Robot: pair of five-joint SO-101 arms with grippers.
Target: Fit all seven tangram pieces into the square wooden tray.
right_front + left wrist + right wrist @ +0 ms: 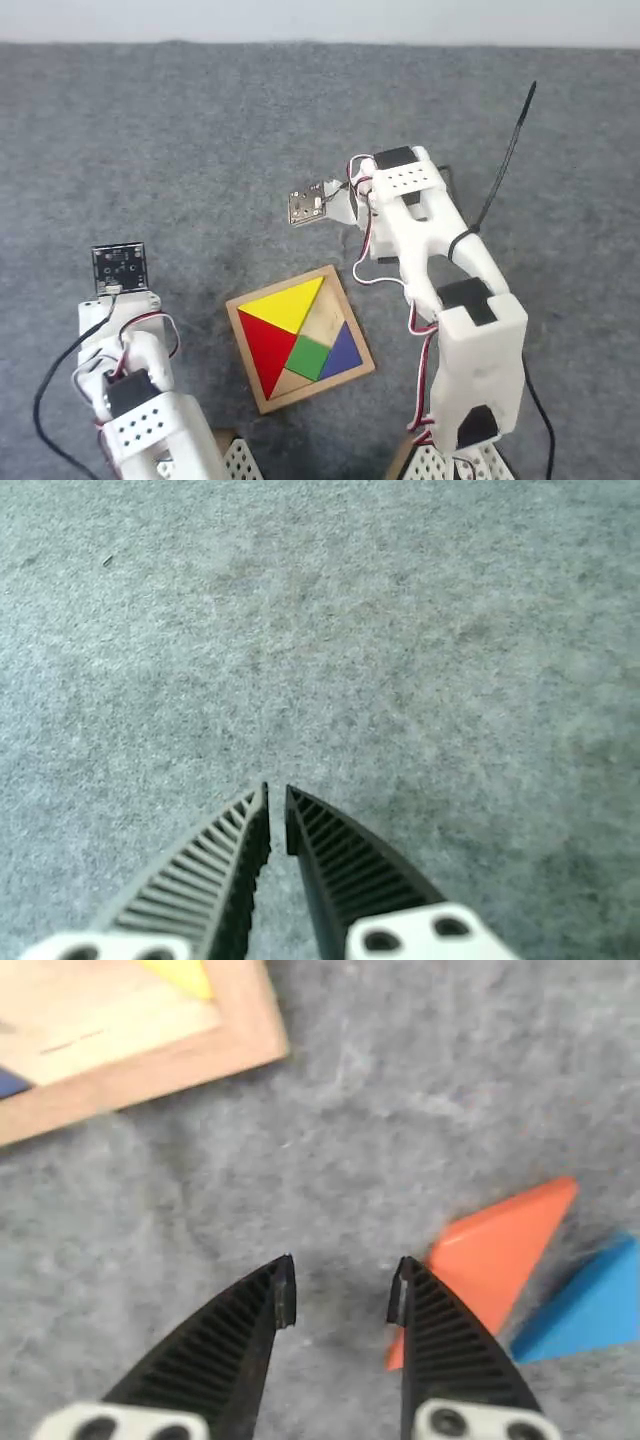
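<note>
Two arms at a grey tabletop (pixel 200 150). Left arm (pixel 135 385) sits left of the tray (pixel 278 287). Left jaws closed to a hairline gap, gripping nothing, over bare tabletop.

Tray holds four pieces: yellow triangle (pixel 285 303) along its far rim, red triangle (pixel 262 345), green square (pixel 310 357), indigo triangle (pixel 344 352). Rest of its floor is bare wood.

Right arm (pixel 440 260) stands right of the tray, stretched past its far corner. Right jaws open, empty, low over the tabletop just off a tray corner. Orange parallelogram (pixel 500 1245) lies outside the tray, partly behind one jaw. Blue triangle (pixel 590 1305) is just beside it, farther from the tray.
</note>
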